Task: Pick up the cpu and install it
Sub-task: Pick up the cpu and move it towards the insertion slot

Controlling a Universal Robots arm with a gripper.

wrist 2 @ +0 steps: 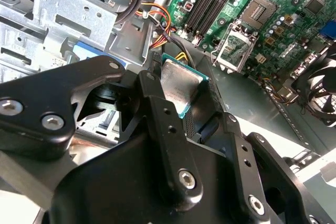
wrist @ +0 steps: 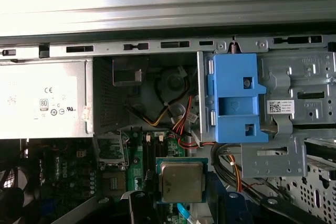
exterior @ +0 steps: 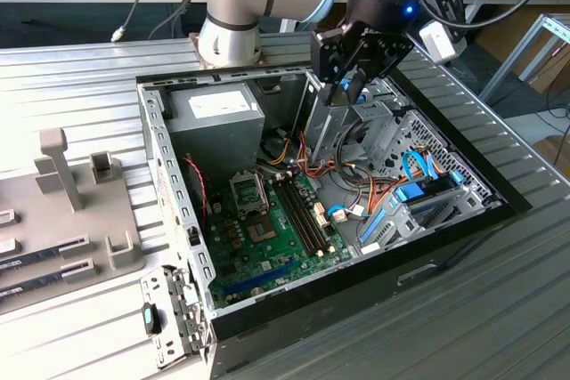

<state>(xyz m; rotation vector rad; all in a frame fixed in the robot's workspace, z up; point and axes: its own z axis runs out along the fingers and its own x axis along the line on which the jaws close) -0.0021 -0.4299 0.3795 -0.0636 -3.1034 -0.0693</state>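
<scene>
My gripper (exterior: 349,86) hangs above the back of the open computer case (exterior: 169,175), shut on the cpu. The cpu (wrist 2: 181,85) is a small square chip with a dull silver top and a thin green edge, clamped between the black fingers (wrist 2: 157,108) in the second wrist view. In the first wrist view the cpu (wrist: 181,181) lies flat, facing the camera. The silver socket frame (exterior: 249,191) sits on the green motherboard (exterior: 276,255), down and toward the exterior view's left of the gripper. The socket frame (wrist 2: 234,45) also appears beyond the chip, and as the socket frame (wrist: 111,148) beside the power supply.
A grey power supply (exterior: 214,111) fills the case's back corner. Orange and red cables (exterior: 312,162) and a metal drive cage (exterior: 419,144) with blue parts (wrist: 233,98) lie below the gripper. Memory slots (exterior: 303,220) run beside the socket. A grey fixture (exterior: 71,211) stands outside the case, on the exterior view's left.
</scene>
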